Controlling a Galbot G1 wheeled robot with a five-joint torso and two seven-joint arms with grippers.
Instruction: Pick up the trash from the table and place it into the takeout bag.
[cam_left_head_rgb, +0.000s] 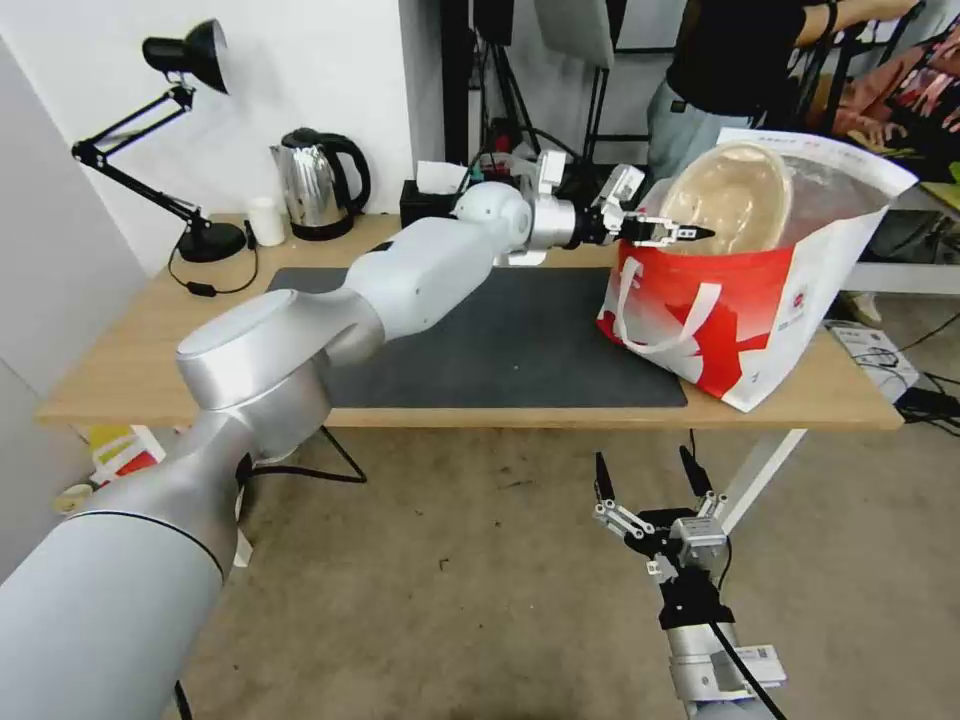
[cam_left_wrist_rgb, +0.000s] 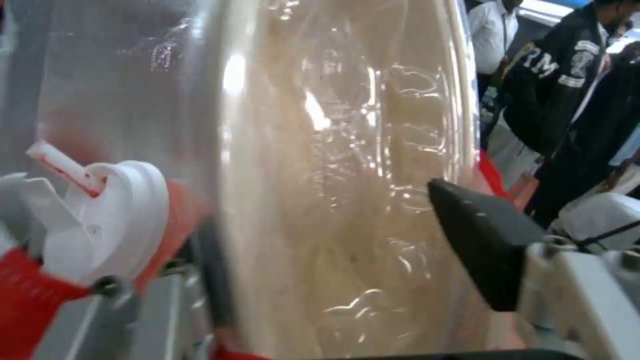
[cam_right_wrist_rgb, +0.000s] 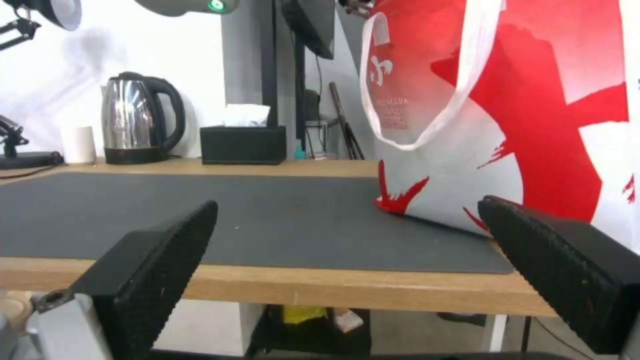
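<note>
Head view: left gripper (cam_left_head_rgb: 668, 232) at the takeout bag (cam_left_head_rgb: 760, 300) mouth on the table (cam_left_head_rgb: 450, 410), fingers opening at the beige paper bowl (cam_left_head_rgb: 730, 195) rim. Probably releasing it now. Right gripper (cam_left_head_rgb: 650, 480) hangs open below.

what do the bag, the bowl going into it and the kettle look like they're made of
Bag: seemingly coated fabric or paper, matte print, silvery foil-like lining, soft strap handles.
Bowl: beige, probably paper, under a glossy clear cover that looks like thin plastic from its glints.
Kettle: mirror-polished steel body, black handle, likely plastic.
</note>
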